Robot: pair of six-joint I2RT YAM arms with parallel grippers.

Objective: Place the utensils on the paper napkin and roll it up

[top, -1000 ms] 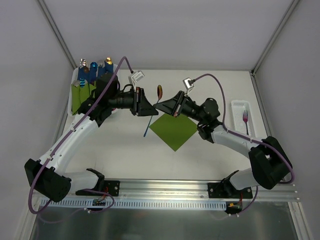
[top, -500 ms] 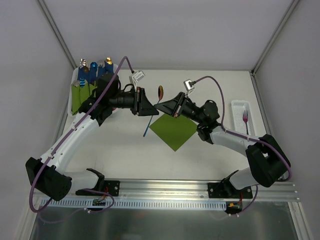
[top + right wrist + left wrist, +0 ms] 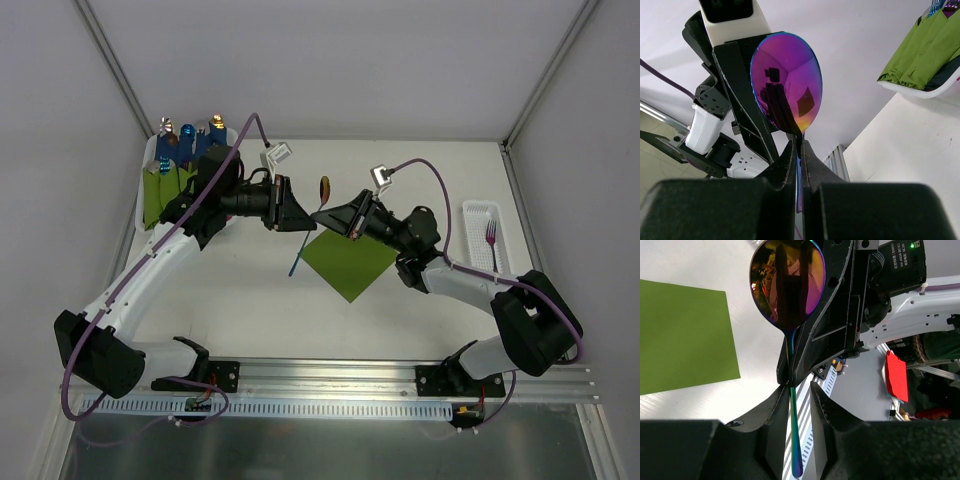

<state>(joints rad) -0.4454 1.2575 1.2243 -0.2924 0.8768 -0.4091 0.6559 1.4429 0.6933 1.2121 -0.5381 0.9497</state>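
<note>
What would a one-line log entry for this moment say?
right gripper: shut on spoon neck | left gripper: open around spoon handle | spoon: aloft, not on napkin | napkin: flat, bare

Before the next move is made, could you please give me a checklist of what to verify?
1. Right gripper holding the spoon: ok, its fingers are shut on the neck just below the bowl.
2. Left gripper clear of the handle: cannot tell; its jaws stand wider than the handle, but one finger looks to touch it.
3. Napkin ready: ok, it lies flat and bare.
4. Spoon over the napkin: not ok, it hangs in the air beside the napkin's left corner.
5. Fork fetched: not ok, it lies in the white tray at the right.
</note>
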